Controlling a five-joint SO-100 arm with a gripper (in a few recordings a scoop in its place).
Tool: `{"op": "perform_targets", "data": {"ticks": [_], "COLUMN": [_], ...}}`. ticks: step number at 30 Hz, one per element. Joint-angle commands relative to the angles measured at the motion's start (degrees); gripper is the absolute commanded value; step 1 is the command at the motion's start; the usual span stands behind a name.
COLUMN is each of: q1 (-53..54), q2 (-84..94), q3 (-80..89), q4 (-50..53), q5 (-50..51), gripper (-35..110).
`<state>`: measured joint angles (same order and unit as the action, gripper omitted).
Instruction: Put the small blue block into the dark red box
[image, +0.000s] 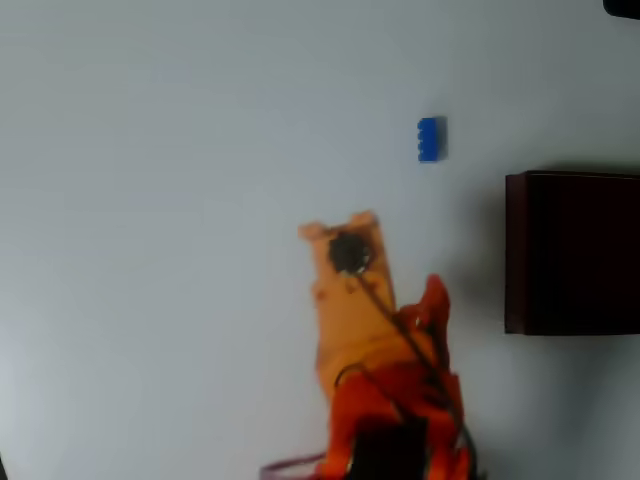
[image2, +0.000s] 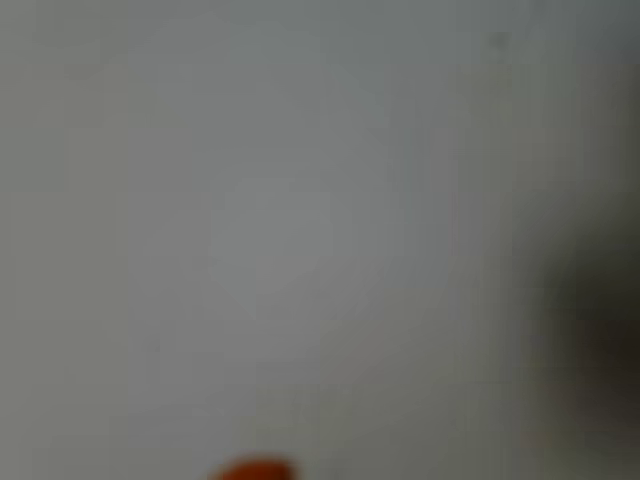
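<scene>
One small blue block (image: 430, 139) lies on the table (image: 150, 200), apart from one dark red box (image: 572, 252). The jaws sit below the block, and I cannot tell their spread.

Dark red box (image: 572, 252) cut off at right edge — wrist view wholly blurred.

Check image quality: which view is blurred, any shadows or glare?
Overhead view: slightly soft but readable, even light, small blue block and dark red box distinct, faint shadow left of the box. Wrist view: heavily out of focus, grey table, dark smear at right.
</scene>
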<state>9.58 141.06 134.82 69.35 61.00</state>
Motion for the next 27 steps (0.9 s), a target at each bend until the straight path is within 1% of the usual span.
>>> {"op": "perform_targets", "data": {"ticks": [1,6,12,20,27], "q1": [3.6,4.7,3.3,2.5,3.5], "q2": [-8.2,-22.5,-37.9,-51.9,-59.2], "q3": [-7.4,-14.7,-25.0,-36.7,-43.8], "q4": [-1.3,-5.3,-4.1,-3.3,-1.9], "q5": [4.0,6.4,11.0,11.8,11.1], "gripper": [27,27,27,27,26]}}
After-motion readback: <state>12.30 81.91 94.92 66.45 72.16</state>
